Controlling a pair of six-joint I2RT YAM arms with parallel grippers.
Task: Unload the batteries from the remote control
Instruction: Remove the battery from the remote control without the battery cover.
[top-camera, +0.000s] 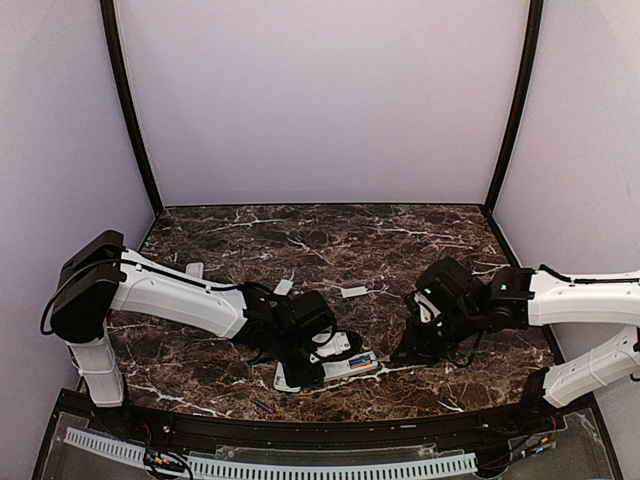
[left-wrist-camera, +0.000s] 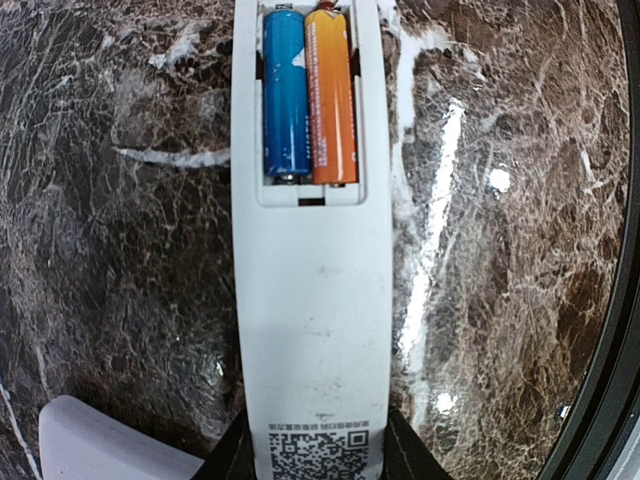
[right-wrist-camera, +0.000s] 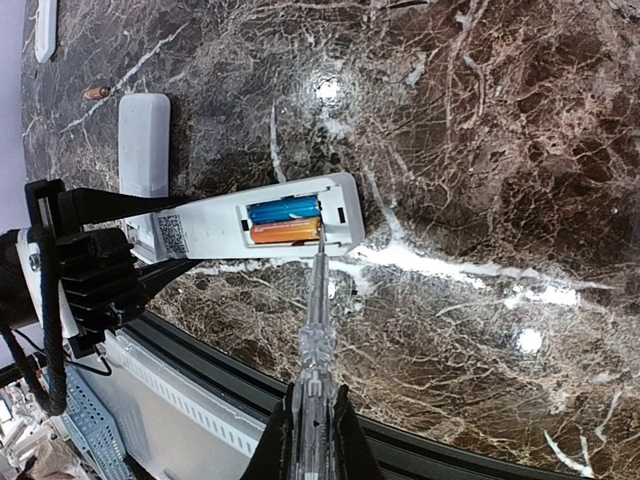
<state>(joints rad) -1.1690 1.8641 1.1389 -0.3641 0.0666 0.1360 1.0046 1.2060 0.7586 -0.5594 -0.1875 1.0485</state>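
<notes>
Two cells lie side by side in the open compartment of the remote control (left-wrist-camera: 315, 330), at the top centre of the left wrist view: a blue battery (left-wrist-camera: 287, 95) and an orange battery (left-wrist-camera: 331, 100). Neither is out yet, so the unloading looks barely begun. At the bottom of that frame the left gripper (left-wrist-camera: 315, 455) has its jaws pinching the remote's label end from both sides. Whether the body rests on the dark marble surface (left-wrist-camera: 500, 250) or hangs just above it cannot be told. The right gripper (right-wrist-camera: 305, 435) has its jaws pressed together on a clear-handled screwdriver (right-wrist-camera: 314, 330). Its thin tip sits at the end of the orange cell, by the compartment's right-hand wall in the right wrist view. The step in hand appears to be levering that cell out. To do it well, the tip should slip under the battery's end rather than ride on top. It should then tilt gently, so the cell lifts off its contact instead of shooting away. The left grip needs to hold the body steady, since any twist could send the tip skidding onto the blue one or the plastic rim. A slow, shallow pry suits something this light and round, which will likely roll once free.
</notes>
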